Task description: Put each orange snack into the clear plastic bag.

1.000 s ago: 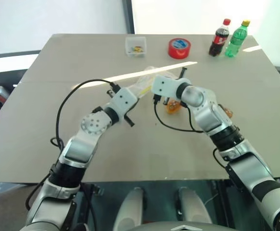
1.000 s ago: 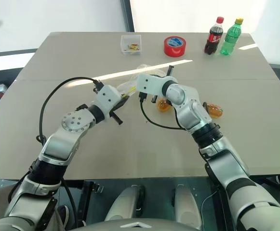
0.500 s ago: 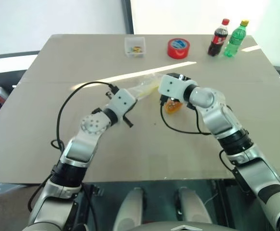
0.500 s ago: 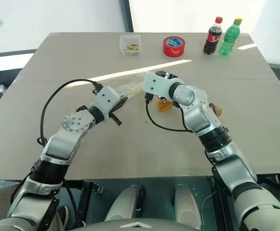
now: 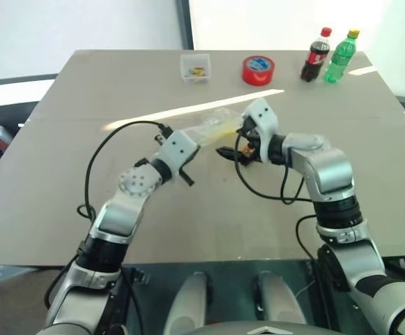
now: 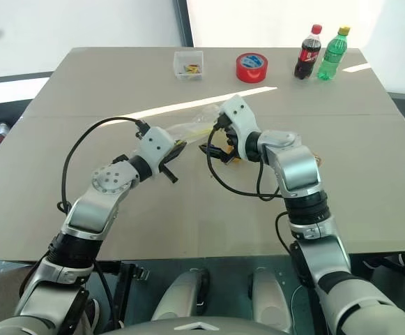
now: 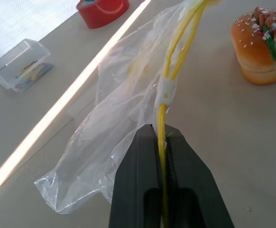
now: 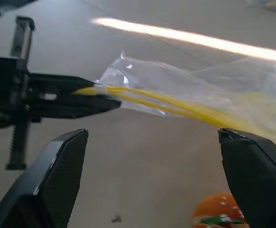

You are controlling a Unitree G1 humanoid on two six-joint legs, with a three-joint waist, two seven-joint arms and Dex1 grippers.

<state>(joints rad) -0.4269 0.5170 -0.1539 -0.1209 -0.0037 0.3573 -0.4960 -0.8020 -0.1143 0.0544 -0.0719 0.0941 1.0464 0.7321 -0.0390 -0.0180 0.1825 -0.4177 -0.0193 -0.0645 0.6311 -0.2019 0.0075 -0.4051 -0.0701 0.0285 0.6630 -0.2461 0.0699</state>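
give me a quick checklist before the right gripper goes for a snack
1. Left gripper shut on the yellow strip of the bag: ok.
2. Right gripper open, nothing between its fingers: ok.
3. Snack lies on the table beside the bag, not in it: ok, free to pick.
4. Second snack, a sliver of orange past the right forearm: place cannot tell exactly.
5. Bag mouth open wide enough for a snack: not ok, the yellow strips run close together.
6. Tape roll, small box and bottles stand far back, out of the way: ok.
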